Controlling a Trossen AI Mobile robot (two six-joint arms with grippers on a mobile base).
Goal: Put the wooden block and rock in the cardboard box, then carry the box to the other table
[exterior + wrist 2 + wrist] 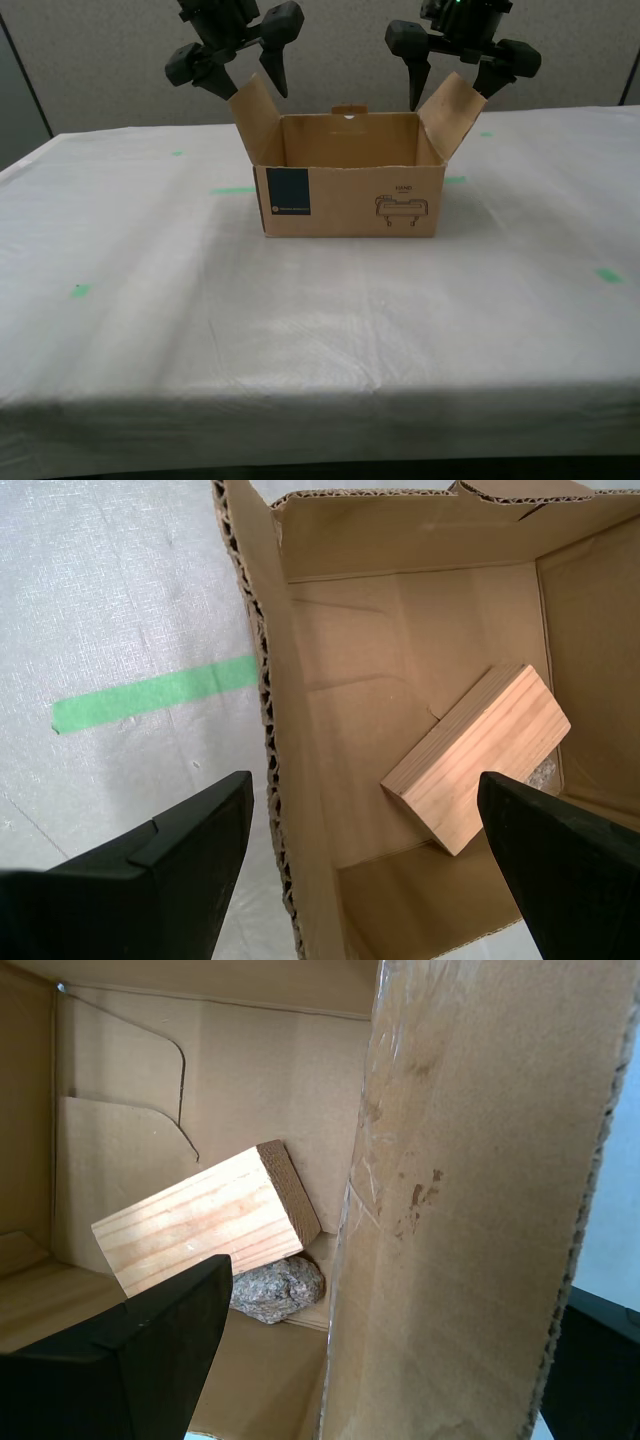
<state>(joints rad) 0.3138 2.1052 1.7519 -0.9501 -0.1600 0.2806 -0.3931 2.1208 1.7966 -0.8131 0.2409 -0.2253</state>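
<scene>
In the exterior view the brown cardboard box (350, 200) sits flaps-up on the far middle of the white-clothed table (300, 330). My second gripper (255, 92) straddles its left flap and my first gripper (450, 98) its right flap.

In the second wrist view the jaws stand wide across the box wall. The pale wooden block (478, 755) lies tilted inside, and green tape (150, 700) marks the cloth outside.

In the first wrist view the jaws are wide around the flap (470, 1210). The block leans on the speckled rock (278, 1288).
</scene>
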